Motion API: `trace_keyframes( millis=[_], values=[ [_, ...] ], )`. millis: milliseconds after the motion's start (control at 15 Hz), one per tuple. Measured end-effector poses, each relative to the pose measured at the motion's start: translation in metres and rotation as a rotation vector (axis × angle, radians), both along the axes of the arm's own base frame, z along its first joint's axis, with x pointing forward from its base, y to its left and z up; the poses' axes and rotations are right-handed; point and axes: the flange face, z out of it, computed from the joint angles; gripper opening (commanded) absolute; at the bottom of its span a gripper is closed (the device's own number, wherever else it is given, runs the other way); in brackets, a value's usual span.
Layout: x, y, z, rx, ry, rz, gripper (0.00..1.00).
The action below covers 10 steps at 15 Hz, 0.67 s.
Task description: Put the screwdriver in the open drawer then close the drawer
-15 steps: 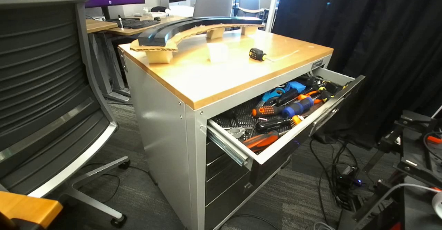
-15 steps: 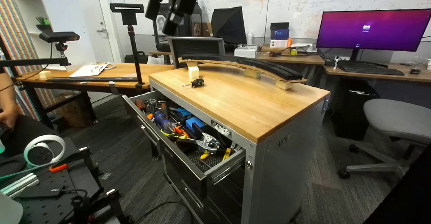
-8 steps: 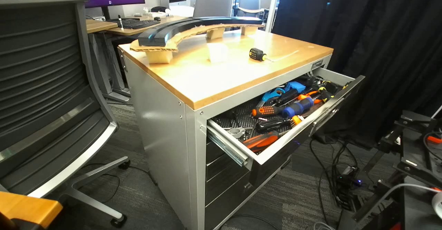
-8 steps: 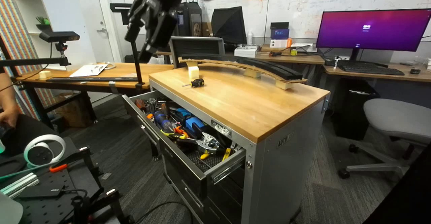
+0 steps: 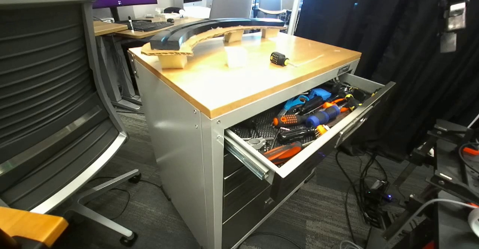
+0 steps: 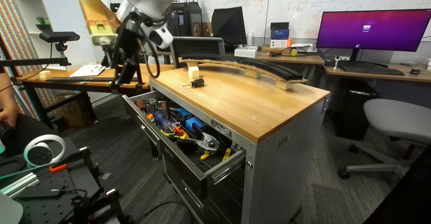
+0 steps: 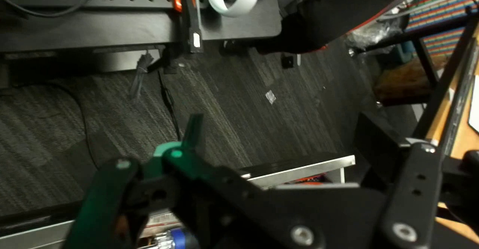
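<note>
The stubby black screwdriver with yellow marks (image 5: 278, 58) lies on the wooden cabinet top, near the edge above the drawer; it also shows in an exterior view (image 6: 197, 83). The drawer (image 5: 305, 153) is pulled open and full of tools; its dark front shows in an exterior view (image 6: 165, 146). My gripper (image 6: 113, 73) hangs in the air by the far end of the drawer, apart from the screwdriver. In the wrist view my gripper (image 7: 286, 133) has its fingers wide apart with nothing between them. The drawer rim (image 7: 303, 171) shows behind it; the screwdriver is out of view there.
A curved black piece on cardboard (image 6: 249, 64) rests on foam blocks on the cabinet top. A pale foam block (image 5: 235, 57) stands near the screwdriver. A black cart (image 6: 54, 190) faces the drawer. A desk with a black stand (image 6: 134, 49) is close behind my gripper.
My gripper has come down and to the left in an exterior view, and has entered at the top right in an exterior view. The screwdriver and drawer have not moved.
</note>
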Motion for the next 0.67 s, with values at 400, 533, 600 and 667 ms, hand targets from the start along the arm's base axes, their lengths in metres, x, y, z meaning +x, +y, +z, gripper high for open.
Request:
trace_keyframes(
  millis=[400, 533, 600, 667],
  values=[
    [-0.026, 0.038, -0.025, 0.023, -0.105, -0.051, 1.00],
    [-0.026, 0.037, -0.024, 0.023, -0.111, -0.053, 1.00],
    [-0.026, 0.037, -0.024, 0.023, -0.112, -0.053, 1.00],
    [-0.026, 0.037, -0.024, 0.023, -0.112, -0.053, 1.00]
  ],
)
